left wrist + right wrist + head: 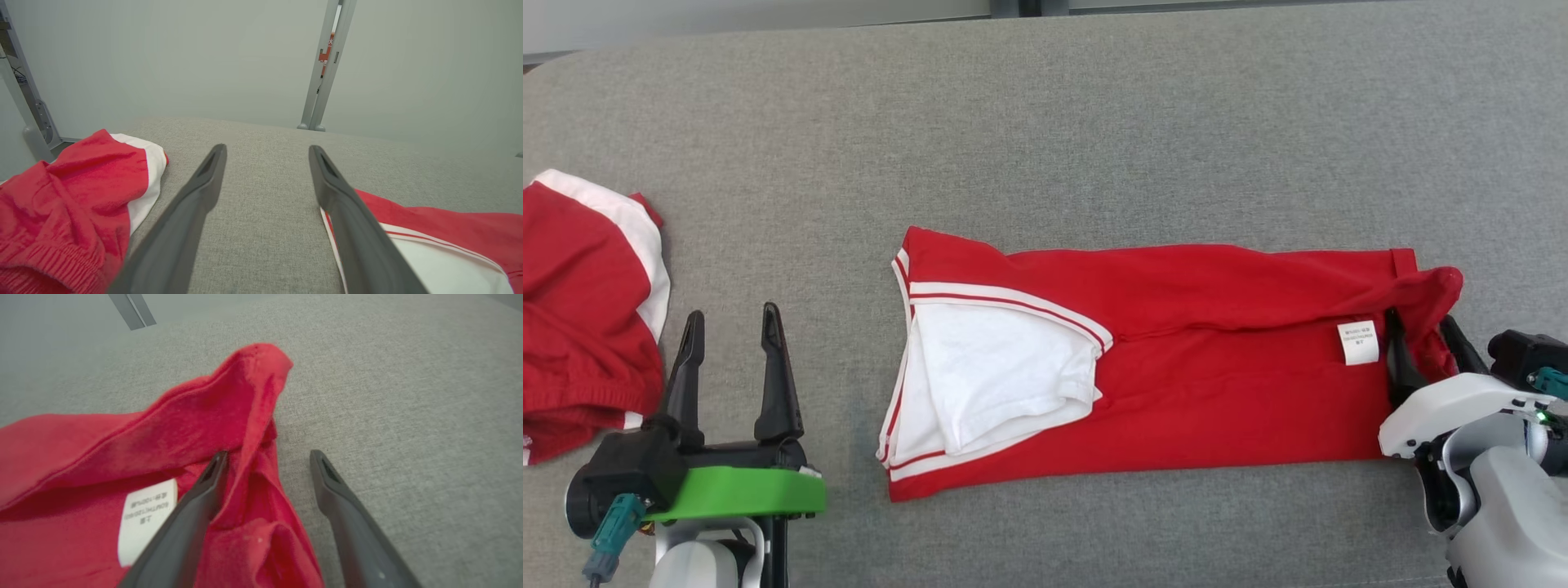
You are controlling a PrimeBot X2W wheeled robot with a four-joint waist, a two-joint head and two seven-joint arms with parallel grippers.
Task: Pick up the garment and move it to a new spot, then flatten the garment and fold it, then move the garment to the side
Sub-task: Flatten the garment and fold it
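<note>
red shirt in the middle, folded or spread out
Folded: the red shirt lies as a narrow band, white panel doubled on top; its right end is rumpled.

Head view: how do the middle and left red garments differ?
The middle garment lies flat, folded into a long strip; the left garment is bunched up. The middle garment's end sits inside the open right hand; the left garment lies beside the left hand. Both are red with white trim.

Garment (1217,392): soft red cloth, matt (label (1358,341) smooth white). Surface (1094,147): coarse grey woven fabric.
</note>
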